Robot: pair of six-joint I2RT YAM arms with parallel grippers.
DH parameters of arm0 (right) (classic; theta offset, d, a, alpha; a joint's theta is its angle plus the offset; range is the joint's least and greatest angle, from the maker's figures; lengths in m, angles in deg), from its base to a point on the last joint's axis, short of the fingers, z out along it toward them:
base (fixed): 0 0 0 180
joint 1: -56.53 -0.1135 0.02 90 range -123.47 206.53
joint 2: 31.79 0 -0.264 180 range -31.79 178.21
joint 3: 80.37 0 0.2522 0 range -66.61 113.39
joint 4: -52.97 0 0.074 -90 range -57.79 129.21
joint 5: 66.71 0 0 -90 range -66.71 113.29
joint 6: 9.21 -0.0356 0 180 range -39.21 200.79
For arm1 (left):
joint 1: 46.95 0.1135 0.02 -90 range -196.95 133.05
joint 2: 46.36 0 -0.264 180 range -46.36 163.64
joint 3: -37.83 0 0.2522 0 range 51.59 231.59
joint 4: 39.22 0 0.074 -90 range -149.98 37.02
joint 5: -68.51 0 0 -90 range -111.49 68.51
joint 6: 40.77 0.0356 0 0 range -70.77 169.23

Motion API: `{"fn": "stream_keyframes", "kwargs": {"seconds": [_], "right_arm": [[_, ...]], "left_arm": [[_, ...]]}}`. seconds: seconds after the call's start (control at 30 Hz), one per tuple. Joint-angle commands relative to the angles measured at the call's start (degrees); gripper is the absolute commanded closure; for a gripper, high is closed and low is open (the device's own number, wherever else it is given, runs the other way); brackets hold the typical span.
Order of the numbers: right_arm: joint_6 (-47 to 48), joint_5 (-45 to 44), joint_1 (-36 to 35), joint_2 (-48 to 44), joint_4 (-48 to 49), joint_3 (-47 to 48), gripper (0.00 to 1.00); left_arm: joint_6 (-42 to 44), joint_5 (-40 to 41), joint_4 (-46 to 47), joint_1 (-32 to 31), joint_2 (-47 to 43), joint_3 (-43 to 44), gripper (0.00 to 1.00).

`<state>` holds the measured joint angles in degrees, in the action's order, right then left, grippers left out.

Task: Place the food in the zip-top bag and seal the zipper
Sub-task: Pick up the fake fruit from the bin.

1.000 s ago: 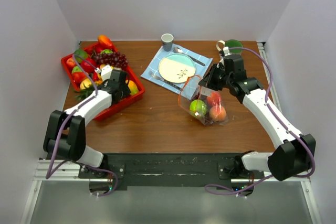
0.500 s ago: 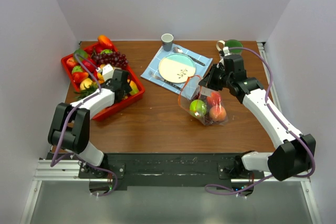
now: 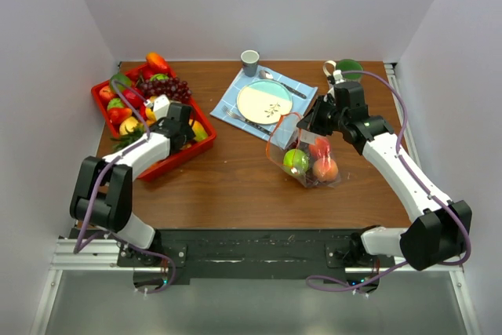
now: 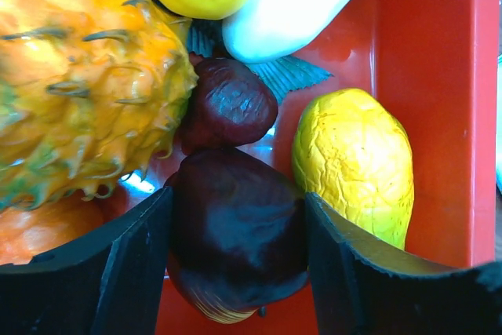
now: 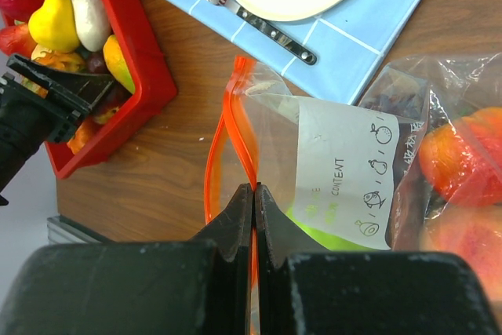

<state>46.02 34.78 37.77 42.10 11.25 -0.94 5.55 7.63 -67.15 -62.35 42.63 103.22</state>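
The dark purple fruit [image 4: 235, 233] lies in the red tray [image 4: 439, 115] by the table's [image 3: 235, 186] left edge. Its length runs along the fingers of my left claw [image 4: 237, 198], which press on both its sides (a grip, by the look of it). A pineapple [image 4: 70, 92] crowds one finger and a yellow fruit [image 4: 353, 162] the other, so I judge straight up the cleanest way out. The bag [image 3: 302, 154] stands right of the table's middle with fruit in it. My right claw [image 5: 255, 194] is pinched together on its orange zipper [image 5: 216, 147], holding the mouth up.
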Motion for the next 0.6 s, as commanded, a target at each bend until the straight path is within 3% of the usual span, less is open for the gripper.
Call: {"fn": "stream_keyframes", "kwargs": {"seconds": [0.0,0.57], "right_arm": [[0.9,-0.3,-0.3,0.7,-0.2,2.0,1.00],[0.1,-1.7,-3.4,1.8,-0.4,3.9,1.00]], "left_arm": [[2.5,0.1,-2.6,0.0,-4.1,0.5,0.84],[6.0,0.4,-3.5,0.0,-9.3,3.0,0.88]]}}
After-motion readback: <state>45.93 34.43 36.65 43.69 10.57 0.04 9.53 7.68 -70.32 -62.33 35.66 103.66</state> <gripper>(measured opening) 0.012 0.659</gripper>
